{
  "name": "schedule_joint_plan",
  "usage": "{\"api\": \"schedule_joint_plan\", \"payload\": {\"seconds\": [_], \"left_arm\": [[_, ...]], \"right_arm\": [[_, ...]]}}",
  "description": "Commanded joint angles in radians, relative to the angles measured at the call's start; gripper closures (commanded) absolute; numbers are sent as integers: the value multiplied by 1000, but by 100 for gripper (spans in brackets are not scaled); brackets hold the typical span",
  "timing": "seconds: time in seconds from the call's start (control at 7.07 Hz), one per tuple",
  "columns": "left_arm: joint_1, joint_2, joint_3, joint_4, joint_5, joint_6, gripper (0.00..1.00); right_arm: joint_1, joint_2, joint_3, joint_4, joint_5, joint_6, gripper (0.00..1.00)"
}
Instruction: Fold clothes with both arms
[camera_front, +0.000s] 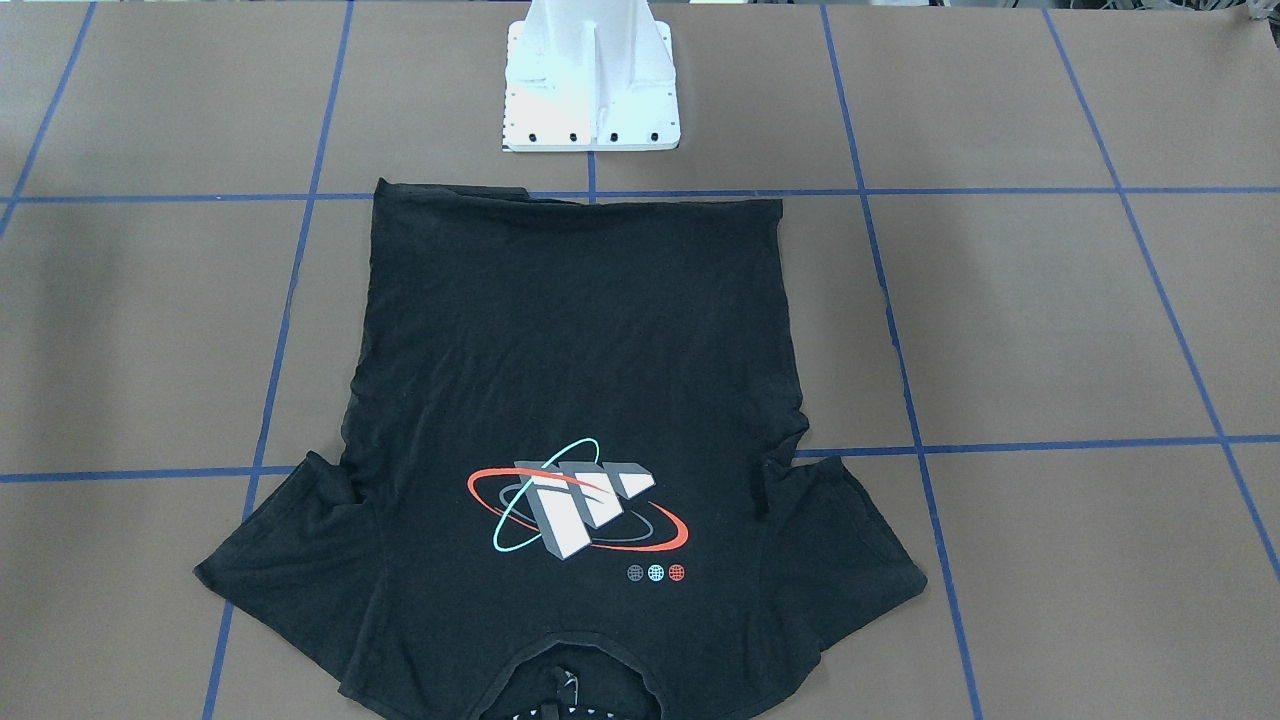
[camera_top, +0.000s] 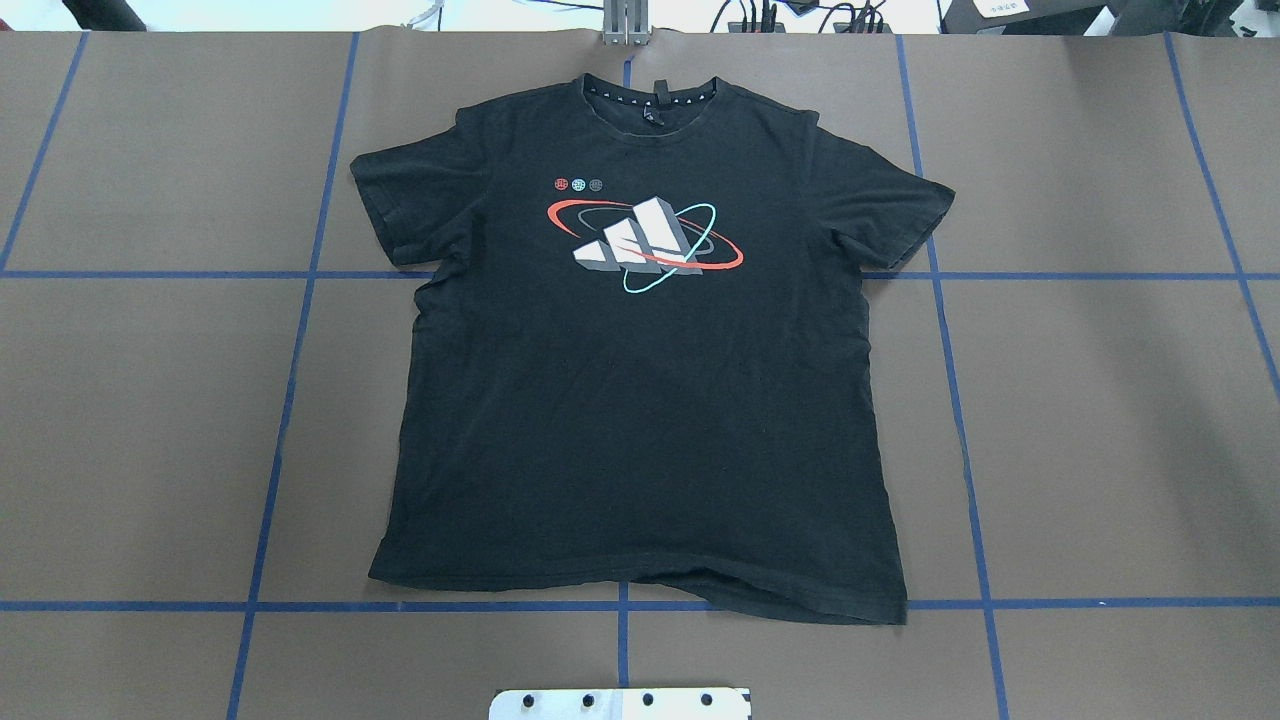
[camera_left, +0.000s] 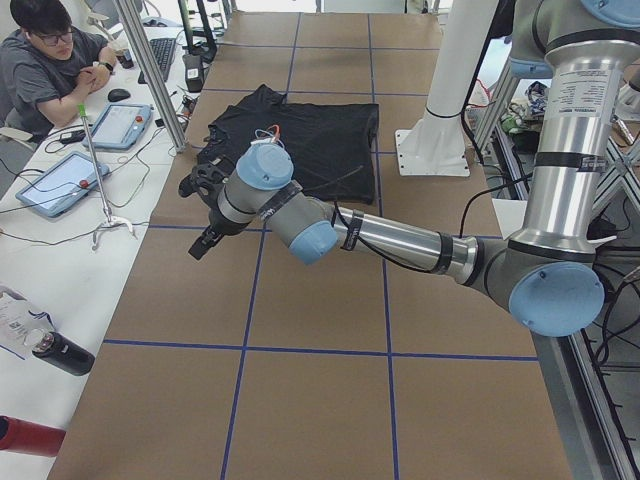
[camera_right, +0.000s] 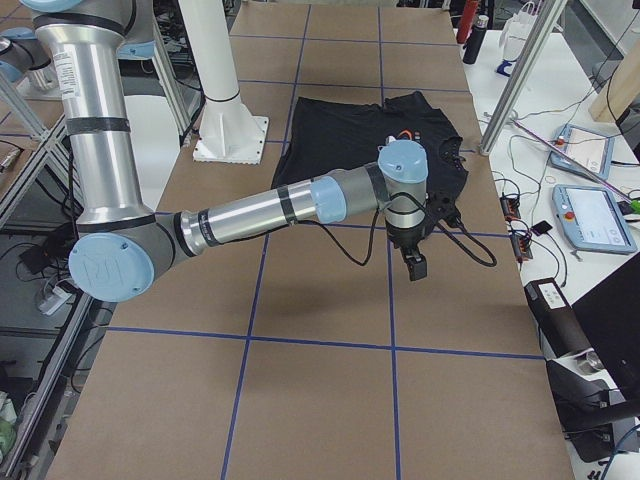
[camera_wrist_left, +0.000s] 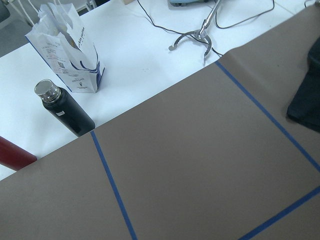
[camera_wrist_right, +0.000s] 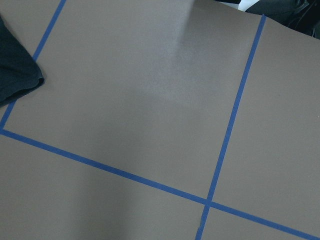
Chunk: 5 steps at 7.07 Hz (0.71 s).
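- T-shirt (camera_top: 640, 400) is lying flat, print up, on the table (camera_top: 1100, 420), collar pointing away from the robot.
- Left gripper (camera_left: 205, 218) and right gripper (camera_right: 412, 262) are hovering off its opposite sides, equally near; how wide they are standing cannot be told.

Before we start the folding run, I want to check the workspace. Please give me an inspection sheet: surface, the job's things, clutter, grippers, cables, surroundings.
Surface: brown paper table cover with a blue tape grid, lying flat; white pedestal bolted at the robot's side.
Job's things: black T-shirt spread flat, print up, collar away from the robot, not yet folded.
Clutter: black bottle and paper bag on the white side bench, off the brown paper.
Grippers: left gripper and right gripper each hang near a sleeve, off the shirt; open or shut cannot be told.
Cables: black cable loops at the right wrist; loose wires on the bench.
Surroundings: a person sits at the bench beside touch tablets.
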Motion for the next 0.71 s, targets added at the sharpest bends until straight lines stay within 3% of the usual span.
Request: {"api": "schedule_joint_plan", "payload": {"seconds": [0.0,0.28,0.42,0.57], "left_arm": [[28,-1,17,-141,-5,-31,0],[102,-1,30,-195,2,-31,0],[114,-1,31,-195,2,-33,0],[116,0,31,-195,2,-33,0]], "right_arm": [[-94,14,-93,208,-6,154,0],[-272,121,-285,548,-85,580,0],[-357,197,-362,628,-188,723,0],[-426,282,-432,637,-265,822,0]]}}
